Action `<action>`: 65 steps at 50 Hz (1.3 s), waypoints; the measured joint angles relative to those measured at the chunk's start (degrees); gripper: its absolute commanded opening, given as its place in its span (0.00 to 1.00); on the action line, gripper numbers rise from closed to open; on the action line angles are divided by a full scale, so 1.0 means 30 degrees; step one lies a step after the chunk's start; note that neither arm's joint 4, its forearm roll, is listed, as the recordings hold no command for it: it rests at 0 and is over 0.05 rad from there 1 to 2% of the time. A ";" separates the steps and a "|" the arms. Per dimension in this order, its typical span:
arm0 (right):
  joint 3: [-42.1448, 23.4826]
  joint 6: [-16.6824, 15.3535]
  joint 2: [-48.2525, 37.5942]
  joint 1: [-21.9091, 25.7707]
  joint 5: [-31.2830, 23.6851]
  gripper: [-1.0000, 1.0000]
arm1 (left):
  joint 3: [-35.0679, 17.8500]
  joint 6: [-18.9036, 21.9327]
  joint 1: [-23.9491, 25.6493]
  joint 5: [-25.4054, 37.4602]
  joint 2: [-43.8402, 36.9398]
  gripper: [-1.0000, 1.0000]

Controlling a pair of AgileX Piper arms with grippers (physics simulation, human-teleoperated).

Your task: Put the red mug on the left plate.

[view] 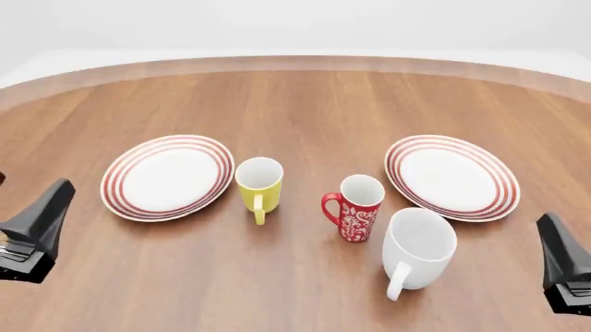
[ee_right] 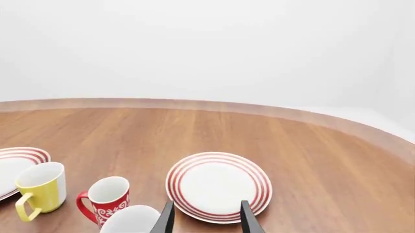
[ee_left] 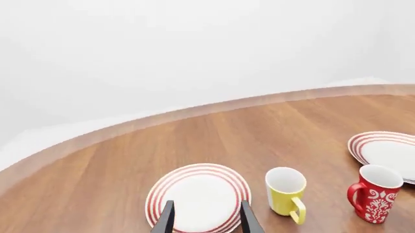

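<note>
The red mug (view: 356,207) with white floral pattern stands upright mid-table, handle to the left; it also shows in the left wrist view (ee_left: 376,193) and the right wrist view (ee_right: 107,200). The left plate (view: 167,176), white with red rings, lies bare at the left and shows in the lower middle of the left wrist view (ee_left: 198,198). My left gripper (view: 37,220) is open and empty at the near left edge, short of the plate; its fingertips (ee_left: 167,218) frame the plate. My right gripper (view: 561,259) is open and empty at the near right.
A yellow mug (view: 259,185) stands between the left plate and the red mug. A larger white mug (view: 417,249) stands just right of and nearer than the red mug. The look-alike right plate (view: 452,176) lies at the right. The table's far edge (view: 295,63) curves behind.
</note>
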State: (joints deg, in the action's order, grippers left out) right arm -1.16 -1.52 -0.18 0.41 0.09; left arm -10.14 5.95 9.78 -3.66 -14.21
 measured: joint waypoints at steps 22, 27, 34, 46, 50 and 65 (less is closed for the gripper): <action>0.0193 -0.0146 0.0031 -0.0010 0.0190 1.00 | -0.1442 0.1074 0.2238 -0.1586 -0.3738 1.00; 0.0080 -0.0241 0.0022 0.0038 0.0097 1.00 | -0.1752 0.1167 0.2659 -0.1948 -0.4461 1.00; 0.0083 -0.0333 0.0031 0.0119 0.0096 1.00 | -0.2168 0.1286 0.3145 -0.2524 -0.5447 1.00; 0.0122 -0.0438 0.0032 0.0300 0.0097 1.00 | -0.2819 0.1426 0.3920 -0.3379 -0.7068 1.00; 0.0087 -0.0466 0.0035 0.0343 0.0045 1.00 | -0.2998 0.1473 0.4142 -0.3718 -0.7666 1.00; 0.0246 -0.0530 0.0042 0.0434 0.0127 1.00 | -0.3624 0.1738 0.5117 -0.4860 -0.9817 1.00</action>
State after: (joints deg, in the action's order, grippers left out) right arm -0.43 -3.11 -0.06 1.71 0.47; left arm -21.02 11.17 25.13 -18.24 -43.66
